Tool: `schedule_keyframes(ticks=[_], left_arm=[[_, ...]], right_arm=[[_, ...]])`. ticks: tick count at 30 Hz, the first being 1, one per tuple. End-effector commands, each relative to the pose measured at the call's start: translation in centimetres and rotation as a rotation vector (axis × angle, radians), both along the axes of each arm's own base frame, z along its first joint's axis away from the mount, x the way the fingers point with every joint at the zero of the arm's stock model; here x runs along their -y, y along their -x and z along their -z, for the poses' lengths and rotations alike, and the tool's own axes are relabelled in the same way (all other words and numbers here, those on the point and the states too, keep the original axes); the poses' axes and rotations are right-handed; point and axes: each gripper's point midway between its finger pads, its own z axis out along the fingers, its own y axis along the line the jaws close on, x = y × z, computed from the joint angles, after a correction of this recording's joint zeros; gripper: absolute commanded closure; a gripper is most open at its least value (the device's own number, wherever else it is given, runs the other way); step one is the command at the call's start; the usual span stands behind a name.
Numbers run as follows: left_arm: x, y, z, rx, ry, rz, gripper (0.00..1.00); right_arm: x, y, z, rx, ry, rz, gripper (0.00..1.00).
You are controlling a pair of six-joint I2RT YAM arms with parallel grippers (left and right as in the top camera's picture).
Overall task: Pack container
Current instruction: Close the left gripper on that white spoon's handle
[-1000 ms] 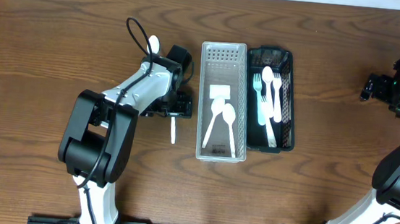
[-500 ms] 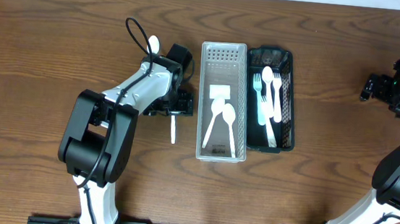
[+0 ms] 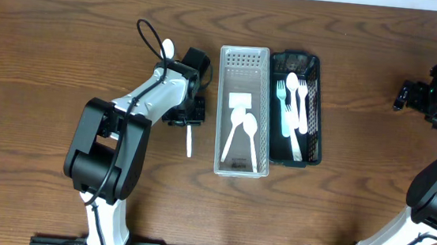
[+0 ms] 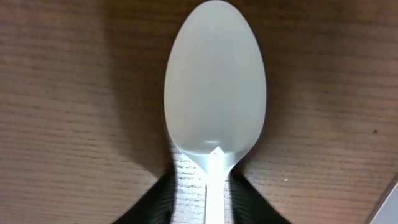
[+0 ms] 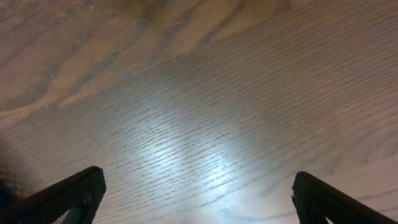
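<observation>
Left gripper (image 3: pixel 191 116) is down low over the table (image 3: pixel 43 36), jaws closing around the neck of a white spoon (image 4: pixel 214 87). The bowl sits just ahead of the fingertips (image 4: pixel 186 190), filling the left wrist view. From overhead, the handle tail pokes out the other side of the jaws. The spoon rests on the wood.

Just beside those jaws, to the right, stands the clear tray (image 3: pixel 221 107), long and narrow. Two white spoons (image 3: pixel 241 132) and a small white card (image 3: pixel 238 101) lie inside. Touching the tray's far side is the black basket (image 3: pixel 318 123), loaded with white cutlery (image 3: pixel 293 105), spoons and forks together.

Well to the right, the right gripper (image 5: pixel 199 196) hovers with its fingers (image 5: pixel 74 193) spread wide, with only bare wood between and ahead of them.
</observation>
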Motion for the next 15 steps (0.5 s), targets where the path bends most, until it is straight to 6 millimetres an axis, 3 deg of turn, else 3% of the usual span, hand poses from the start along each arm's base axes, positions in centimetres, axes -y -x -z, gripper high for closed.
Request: schedule_keyframes(ticks=[1, 9, 15], left_arm=[[-0.26, 0.10, 0.53, -0.016, -0.007, -0.009, 0.76], [-0.17, -0.15, 0.53, -0.006, -0.003, -0.013, 0.92], [-0.16, -0.20, 0.48, -0.004, -0.003, -0.011, 0.93]], right_arm=[[0.25, 0.08, -0.16, 0.004, 0.004, -0.005, 0.01], [0.26, 0.07, -0.16, 0.004, 0.004, -0.005, 0.01], [0.25, 0.08, -0.16, 0.004, 0.004, -0.005, 0.01]])
